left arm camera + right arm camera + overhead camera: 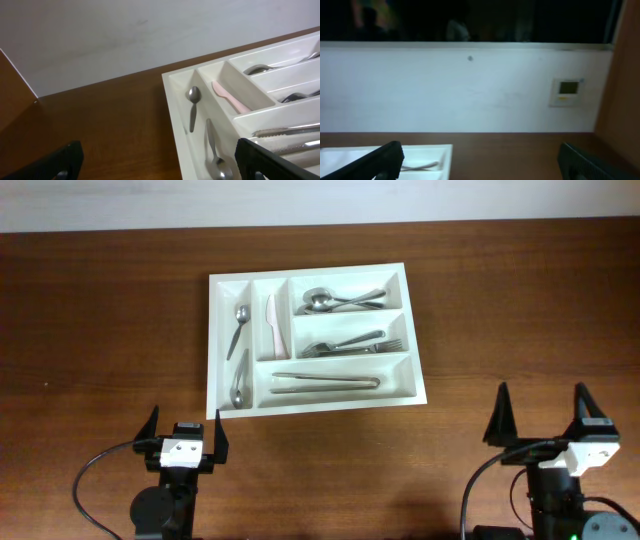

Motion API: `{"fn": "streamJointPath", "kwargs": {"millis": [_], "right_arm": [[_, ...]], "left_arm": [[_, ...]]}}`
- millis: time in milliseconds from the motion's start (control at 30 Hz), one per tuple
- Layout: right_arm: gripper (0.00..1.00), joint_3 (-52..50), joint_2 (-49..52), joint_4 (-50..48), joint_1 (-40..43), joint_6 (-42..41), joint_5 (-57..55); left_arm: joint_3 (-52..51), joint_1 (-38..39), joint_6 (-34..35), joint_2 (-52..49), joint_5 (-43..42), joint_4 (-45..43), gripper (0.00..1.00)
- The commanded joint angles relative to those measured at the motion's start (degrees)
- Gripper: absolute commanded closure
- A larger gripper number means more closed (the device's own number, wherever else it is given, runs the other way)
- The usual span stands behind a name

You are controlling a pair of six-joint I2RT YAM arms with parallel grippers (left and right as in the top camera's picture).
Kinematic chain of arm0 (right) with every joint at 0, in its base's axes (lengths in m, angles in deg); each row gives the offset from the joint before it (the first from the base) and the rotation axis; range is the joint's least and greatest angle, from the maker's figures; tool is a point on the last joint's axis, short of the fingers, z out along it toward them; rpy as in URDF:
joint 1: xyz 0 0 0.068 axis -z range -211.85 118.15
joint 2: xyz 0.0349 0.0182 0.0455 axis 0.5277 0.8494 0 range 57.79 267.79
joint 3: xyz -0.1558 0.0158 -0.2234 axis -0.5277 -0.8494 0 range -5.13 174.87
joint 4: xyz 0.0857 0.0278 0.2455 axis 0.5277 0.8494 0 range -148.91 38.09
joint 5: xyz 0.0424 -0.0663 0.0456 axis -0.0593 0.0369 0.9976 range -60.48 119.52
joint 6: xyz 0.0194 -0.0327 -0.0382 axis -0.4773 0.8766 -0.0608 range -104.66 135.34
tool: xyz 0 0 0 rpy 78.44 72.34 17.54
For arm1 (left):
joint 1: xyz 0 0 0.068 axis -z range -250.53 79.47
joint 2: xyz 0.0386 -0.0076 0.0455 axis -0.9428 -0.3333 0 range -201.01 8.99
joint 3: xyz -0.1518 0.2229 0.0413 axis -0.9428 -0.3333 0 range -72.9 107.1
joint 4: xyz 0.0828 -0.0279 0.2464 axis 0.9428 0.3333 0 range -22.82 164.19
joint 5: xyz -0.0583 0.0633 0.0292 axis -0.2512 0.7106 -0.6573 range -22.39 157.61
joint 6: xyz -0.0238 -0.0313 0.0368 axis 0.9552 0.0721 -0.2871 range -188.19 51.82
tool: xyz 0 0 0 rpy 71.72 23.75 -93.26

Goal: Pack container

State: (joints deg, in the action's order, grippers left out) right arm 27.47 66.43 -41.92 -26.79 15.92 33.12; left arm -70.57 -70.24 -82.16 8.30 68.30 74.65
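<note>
The white cutlery tray (414, 345) lies in the middle of the table. Its two narrow upright compartments hold two spoons (240, 320) and a pale pink knife (270, 330). Its long compartments hold spoons (340, 301), forks (350, 343) and tongs (325, 382). My left gripper (184, 430) is open and empty just in front of the tray's front-left corner. My right gripper (540, 418) is open and empty to the right of the tray. The tray also shows in the left wrist view (172, 100) and the right wrist view (447, 155).
The brown wooden table (100, 330) ends at a white wall (300, 200) at the back. A small wall panel (566, 91) shows in the right wrist view.
</note>
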Motion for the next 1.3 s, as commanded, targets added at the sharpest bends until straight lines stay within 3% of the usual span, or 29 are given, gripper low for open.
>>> {"fn": "streamJointPath", "kwargs": {"millis": [0, 267, 667, 1267], "right_arm": [[0.01, -1.95, -2.40, -0.55, -2.82, -1.53, 0.87], [0.01, -8.37, -7.50, -1.16, -3.17, -1.51, 0.72], [0.01, -17.49, -8.44, -11.32, -3.19, -1.53, 0.70], [0.01, -30.97, -8.44, -11.50, -3.17, -1.53, 0.72]], "left_arm": [[-0.52, -0.20, -0.68, 0.39, 0.20, -0.20, 0.01], [-0.52, -0.20, -0.68, 0.39, 0.20, -0.20, 0.01], [-0.52, -0.20, -0.68, 0.39, 0.20, -0.20, 0.01], [-0.52, -0.20, -0.68, 0.39, 0.20, -0.20, 0.01]]}}
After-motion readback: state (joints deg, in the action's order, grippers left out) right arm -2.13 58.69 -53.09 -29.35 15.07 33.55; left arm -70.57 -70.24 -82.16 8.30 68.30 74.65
